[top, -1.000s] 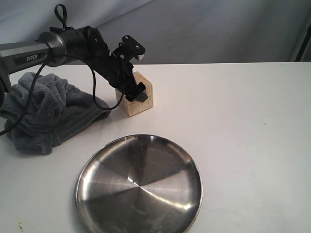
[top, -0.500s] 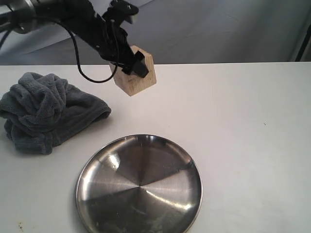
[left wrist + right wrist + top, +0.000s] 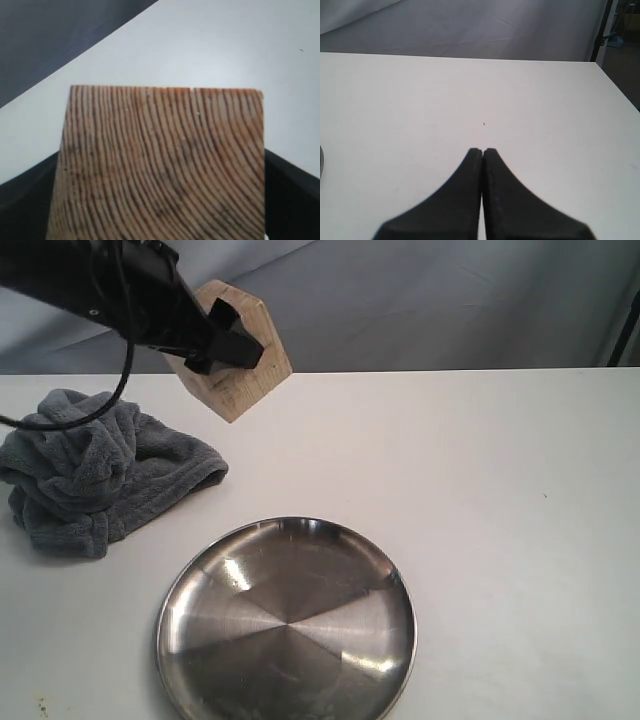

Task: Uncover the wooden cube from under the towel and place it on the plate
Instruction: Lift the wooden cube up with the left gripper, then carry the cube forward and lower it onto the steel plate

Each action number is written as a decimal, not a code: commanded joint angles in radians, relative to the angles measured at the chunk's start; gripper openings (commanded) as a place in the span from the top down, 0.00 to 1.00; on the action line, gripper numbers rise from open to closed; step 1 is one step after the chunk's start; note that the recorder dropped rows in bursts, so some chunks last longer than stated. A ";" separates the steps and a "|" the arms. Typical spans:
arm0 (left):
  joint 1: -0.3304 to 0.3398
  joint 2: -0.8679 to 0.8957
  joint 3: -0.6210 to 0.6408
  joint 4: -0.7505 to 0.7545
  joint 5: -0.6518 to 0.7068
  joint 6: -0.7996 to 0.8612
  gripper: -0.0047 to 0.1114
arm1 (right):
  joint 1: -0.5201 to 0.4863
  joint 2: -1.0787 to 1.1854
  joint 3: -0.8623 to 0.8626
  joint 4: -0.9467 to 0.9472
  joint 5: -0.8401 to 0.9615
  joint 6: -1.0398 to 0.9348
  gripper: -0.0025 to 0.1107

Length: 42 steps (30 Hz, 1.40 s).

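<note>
Cube point(image 3: 246, 380) clamped in left gripper point(image 3: 232, 344) (lifted clear of table point(image 3: 480, 490), tilted).

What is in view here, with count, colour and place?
wooden cube: 1, light tan, held in the air over the table's left
towel: 1, dark grey, bunched on the table, left
plate: 1, shiny steel, empty, on the table, front
table: 1, white, under everything
backdrop: 1, grey, behind the table
left gripper: 1, black, shut on the wooden cube
right gripper: 1, black, shut, over the table
</note>
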 commanded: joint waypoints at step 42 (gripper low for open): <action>-0.279 -0.218 0.662 -0.150 -0.462 0.093 0.96 | 0.001 -0.004 0.003 0.006 -0.008 -0.001 0.98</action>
